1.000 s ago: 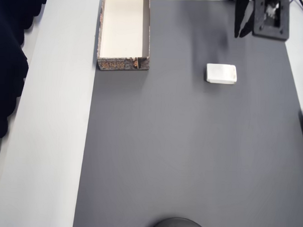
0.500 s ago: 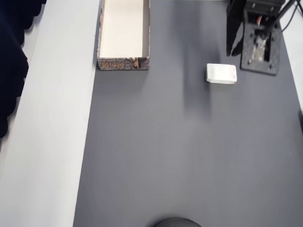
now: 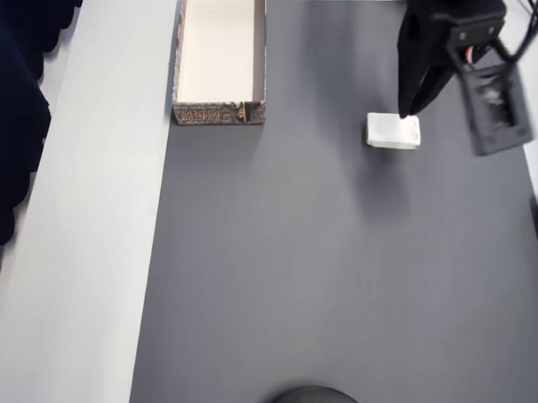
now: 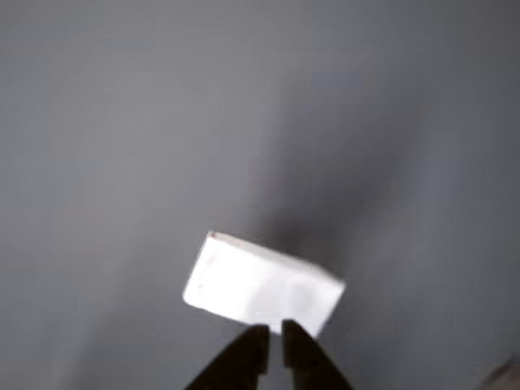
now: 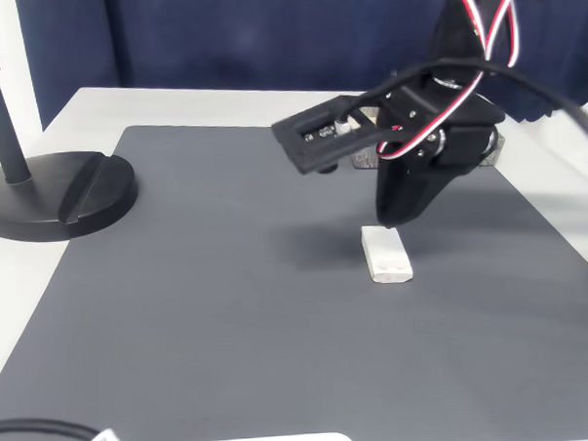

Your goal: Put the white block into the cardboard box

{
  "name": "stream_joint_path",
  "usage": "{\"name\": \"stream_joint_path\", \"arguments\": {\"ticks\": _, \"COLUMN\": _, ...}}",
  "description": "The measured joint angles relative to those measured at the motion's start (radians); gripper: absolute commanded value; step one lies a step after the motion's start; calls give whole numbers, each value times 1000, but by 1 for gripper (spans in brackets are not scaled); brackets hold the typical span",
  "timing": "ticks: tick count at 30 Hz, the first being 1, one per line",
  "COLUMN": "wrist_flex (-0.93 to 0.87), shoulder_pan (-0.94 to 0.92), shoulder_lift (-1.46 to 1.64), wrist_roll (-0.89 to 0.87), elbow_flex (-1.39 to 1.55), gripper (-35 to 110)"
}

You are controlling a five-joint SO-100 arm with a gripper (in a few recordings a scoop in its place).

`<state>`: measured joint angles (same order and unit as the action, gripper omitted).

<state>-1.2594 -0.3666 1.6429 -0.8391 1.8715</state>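
Your gripper (image 4: pixel 274 331) has swung down to the white block (image 3: pixel 393 132), fingers nearly closed, gripping nothing. Block lies flat on the desk (image 3: pixel 319 274), well apart from the cardboard box (image 3: pixel 218 113). Open before grasping.

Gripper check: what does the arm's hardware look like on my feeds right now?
The gripper is matte black, with two slim tapered jaws. A flat black rectangular frame sticks out beside it, a small white part set inside. Twisted red, white and black wires loop along the black arm.
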Motion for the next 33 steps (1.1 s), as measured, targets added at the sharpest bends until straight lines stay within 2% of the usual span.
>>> {"name": "stream_joint_path", "arguments": {"ticks": 5, "wrist_flex": -26, "shoulder_pan": 0, "shoulder_lift": -5, "wrist_roll": -394, "elbow_flex": -2, "gripper": -2}}
{"name": "stream_joint_path", "arguments": {"ticks": 8, "wrist_flex": -44, "shoulder_pan": 0, "shoulder_lift": -6, "wrist_roll": -541, "elbow_flex": -2, "gripper": -2}}
{"name": "stream_joint_path", "arguments": {"ticks": 17, "wrist_flex": -64, "shoulder_pan": -18, "shoulder_lift": -6, "wrist_roll": -641, "elbow_flex": -11, "gripper": -2}}
{"name": "stream_joint_path", "arguments": {"ticks": 28, "wrist_flex": -60, "shoulder_pan": -20, "shoulder_lift": -17, "wrist_roll": -989, "elbow_flex": -40, "gripper": -1}}
{"name": "stream_joint_path", "arguments": {"ticks": 33, "wrist_flex": -60, "shoulder_pan": -31, "shoulder_lift": -17, "wrist_roll": -1052, "elbow_flex": -40, "gripper": 5}}
